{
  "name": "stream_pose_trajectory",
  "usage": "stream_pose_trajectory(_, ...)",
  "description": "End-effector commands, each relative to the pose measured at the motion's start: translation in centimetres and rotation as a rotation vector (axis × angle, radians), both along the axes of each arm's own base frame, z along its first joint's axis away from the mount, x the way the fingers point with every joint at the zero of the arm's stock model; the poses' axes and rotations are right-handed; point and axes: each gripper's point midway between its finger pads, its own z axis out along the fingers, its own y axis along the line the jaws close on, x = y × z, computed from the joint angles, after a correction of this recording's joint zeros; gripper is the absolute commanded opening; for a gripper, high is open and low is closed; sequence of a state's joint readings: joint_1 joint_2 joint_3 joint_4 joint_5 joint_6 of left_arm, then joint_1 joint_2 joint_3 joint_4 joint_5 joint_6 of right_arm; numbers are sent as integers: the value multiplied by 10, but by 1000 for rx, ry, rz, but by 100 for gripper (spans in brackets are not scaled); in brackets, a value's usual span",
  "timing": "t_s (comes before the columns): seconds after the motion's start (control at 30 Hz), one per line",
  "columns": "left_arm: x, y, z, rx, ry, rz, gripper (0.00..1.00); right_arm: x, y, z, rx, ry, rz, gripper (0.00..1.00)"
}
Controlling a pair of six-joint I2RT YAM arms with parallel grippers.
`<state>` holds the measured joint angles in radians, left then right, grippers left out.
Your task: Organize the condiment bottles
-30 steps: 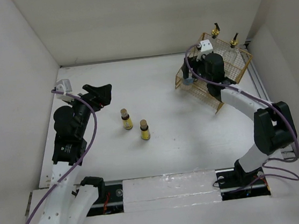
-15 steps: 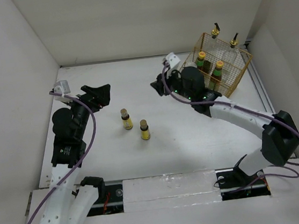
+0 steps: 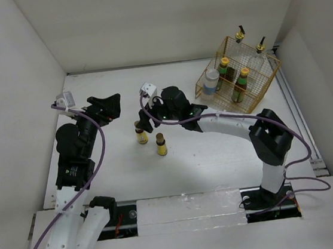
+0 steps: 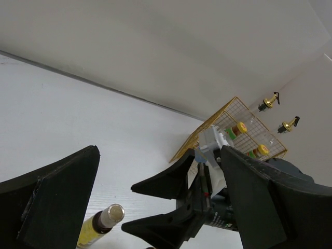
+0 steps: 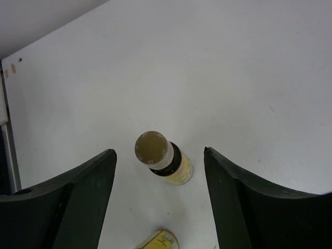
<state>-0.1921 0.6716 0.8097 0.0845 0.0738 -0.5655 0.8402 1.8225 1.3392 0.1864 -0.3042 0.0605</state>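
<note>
Right tool (image 3: pixel 144 120) has left the gold wire basket (image 3: pixel 259 93) at the far right corner of the counter (image 3: pixel 218 154) and swung across to centre-left. A second ago it was over the basket; half a second ago it was just beside the basket's left side. Its fingers are spread wide and grasp nothing.

In the right wrist view the first small yellow bottle (image 5: pixel 165 160), brown-capped and upright, stands on the counter between the two fingers (image 5: pixel 67 207) and touches neither. The overhead view puts the tool just beside this bottle, on its far side. The second small yellow bottle (image 3: pixel 160 144) stands upright near the first, toward the near edge and apart from it. Neither bottle has shifted.

With the arm withdrawn, the basket's contents now show in full:
- the white blue-banded bottle (image 3: pixel 211 81) at its left side, hidden a second ago;
- two yellow-capped bottles (image 3: pixel 224 70) (image 3: pixel 243 81) in the middle;
- two tall glass bottles (image 3: pixel 239 35) (image 3: pixel 260 48) with gold pourers along its far side.

All five stand upright.

Left tool (image 3: pixel 107 102) hangs near the left edge, fingers spread and empty, its place barely changed. Its wrist view looks across at the right tool, one small bottle and the basket.
</note>
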Motion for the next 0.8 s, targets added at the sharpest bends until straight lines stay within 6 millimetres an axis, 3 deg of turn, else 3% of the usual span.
stream_pose_trajectory(0.0, -2, 4, 15, -1, -55, 14, 100, 0, 17, 24, 48, -26, 37, 74)
stream_pose_trajectory(0.07, -2, 2, 15, 0, -55, 5, 100, -2, 21, 9, 19, 11, 60, 72)
stream_pose_trajectory(0.2, -2, 2, 15, 0, -55, 5, 100, -15, 35, 4, 10, 18, 94, 71)
stream_pose_trajectory(0.33, -2, 2, 15, 0, -55, 5, 100, -9, 39, -8, -5, 28, 84, 66)
stream_pose_trajectory(0.43, -2, 2, 15, 0, -55, 5, 100, -5, 40, -10, -10, 24, 65, 57)
stream_pose_trajectory(0.53, -5, 3, 17, -2, -64, 5, 100, -5, 43, -11, -13, 21, 61, 42)
stream_pose_trajectory(0.6, -5, 3, 17, -2, -64, 5, 100, -3, 42, 5, 7, -2, 46, 31)
stream_pose_trajectory(0.67, -5, 3, 17, -2, -64, 5, 100, 4, 38, 23, 33, -40, 2, 28)
stream_pose_trajectory(0.77, -4, 3, 13, 0, -55, 5, 100, 9, 27, 91, 155, -147, -41, 27)
